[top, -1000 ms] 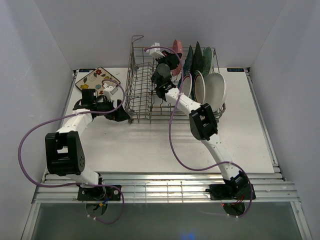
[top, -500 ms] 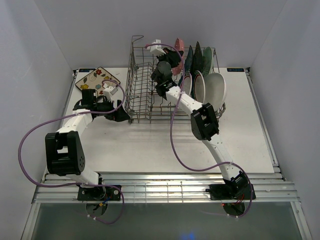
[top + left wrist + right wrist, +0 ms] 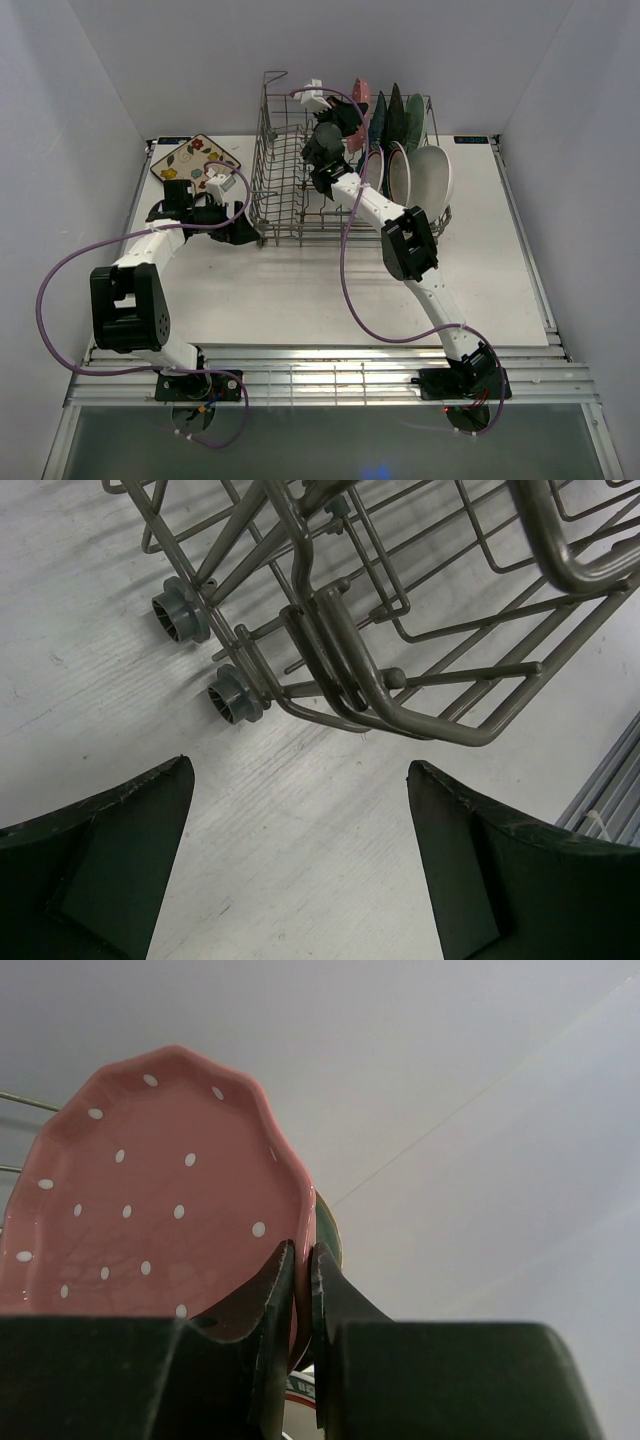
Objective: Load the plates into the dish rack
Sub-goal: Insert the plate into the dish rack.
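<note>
Rightward a touch since a second ago: right pincer, clamped on the pink plate by its rim, holds it upright over the back row of the rack; we judge its slot straight below. Left pincer gapes by the rack's near-left corner, floral plate farther left.

Glossy pink plate, wire rack

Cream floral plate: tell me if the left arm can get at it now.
Probably yes: the cream floral plate lies uncovered on the table close to the left end effector, which is open and empty.
</note>
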Controlling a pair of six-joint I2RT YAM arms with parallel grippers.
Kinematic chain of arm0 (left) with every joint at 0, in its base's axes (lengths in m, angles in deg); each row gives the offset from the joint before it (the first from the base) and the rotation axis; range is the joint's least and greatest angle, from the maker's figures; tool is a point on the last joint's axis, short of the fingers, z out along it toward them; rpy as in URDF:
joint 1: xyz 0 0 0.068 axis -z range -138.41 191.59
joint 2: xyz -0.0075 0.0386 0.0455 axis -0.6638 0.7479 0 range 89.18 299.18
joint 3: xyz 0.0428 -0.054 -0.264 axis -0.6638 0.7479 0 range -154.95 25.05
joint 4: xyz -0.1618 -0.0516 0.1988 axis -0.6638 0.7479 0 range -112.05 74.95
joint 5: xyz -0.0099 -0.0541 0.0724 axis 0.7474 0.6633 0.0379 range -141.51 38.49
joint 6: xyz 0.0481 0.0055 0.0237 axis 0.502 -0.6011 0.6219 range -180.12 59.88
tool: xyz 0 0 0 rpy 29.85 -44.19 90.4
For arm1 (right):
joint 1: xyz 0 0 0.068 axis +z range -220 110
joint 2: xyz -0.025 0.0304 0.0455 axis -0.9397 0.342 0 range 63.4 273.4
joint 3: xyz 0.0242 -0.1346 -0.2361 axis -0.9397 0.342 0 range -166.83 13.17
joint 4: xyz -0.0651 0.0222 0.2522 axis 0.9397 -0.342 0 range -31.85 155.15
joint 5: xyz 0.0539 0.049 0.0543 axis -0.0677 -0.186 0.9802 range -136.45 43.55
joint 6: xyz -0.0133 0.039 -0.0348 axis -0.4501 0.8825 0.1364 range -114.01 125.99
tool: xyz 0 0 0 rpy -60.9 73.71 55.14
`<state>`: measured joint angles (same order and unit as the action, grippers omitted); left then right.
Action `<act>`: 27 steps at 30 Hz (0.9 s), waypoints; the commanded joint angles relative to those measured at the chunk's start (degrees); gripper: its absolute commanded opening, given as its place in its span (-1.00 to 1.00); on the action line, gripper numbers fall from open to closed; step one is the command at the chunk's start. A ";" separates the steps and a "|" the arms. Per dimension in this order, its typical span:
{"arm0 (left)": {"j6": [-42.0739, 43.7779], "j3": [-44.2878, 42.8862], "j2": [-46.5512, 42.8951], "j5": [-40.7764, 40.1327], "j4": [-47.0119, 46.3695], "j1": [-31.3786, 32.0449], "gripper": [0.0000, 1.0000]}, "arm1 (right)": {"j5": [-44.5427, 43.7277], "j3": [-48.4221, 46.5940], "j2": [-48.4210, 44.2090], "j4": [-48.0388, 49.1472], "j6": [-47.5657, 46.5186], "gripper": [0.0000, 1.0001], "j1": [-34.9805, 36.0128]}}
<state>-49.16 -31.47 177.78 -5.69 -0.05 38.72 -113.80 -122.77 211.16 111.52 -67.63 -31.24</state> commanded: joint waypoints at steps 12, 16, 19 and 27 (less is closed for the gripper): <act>0.02 0.35 -3.08 0.32 -0.73 0.24 0.96 | 0.38 -2.84 -2.83 5.65 2.44 -0.84 2.37; 0.03 0.96 -4.04 0.06 -0.91 0.24 0.96 | -0.76 -3.10 -1.87 5.84 1.55 -0.84 2.72; 0.11 1.23 -4.31 -0.38 -0.99 0.15 0.96 | -1.55 -3.10 -1.34 5.49 1.55 -0.85 2.81; 0.20 1.40 -4.40 -0.65 -1.08 0.15 0.96 | -2.96 -2.93 -0.37 1.62 4.10 -0.85 2.90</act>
<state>-49.20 -30.59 176.18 -6.17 -0.23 38.72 -116.23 -122.81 211.18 110.25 -66.74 -29.58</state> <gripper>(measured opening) 0.978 0.133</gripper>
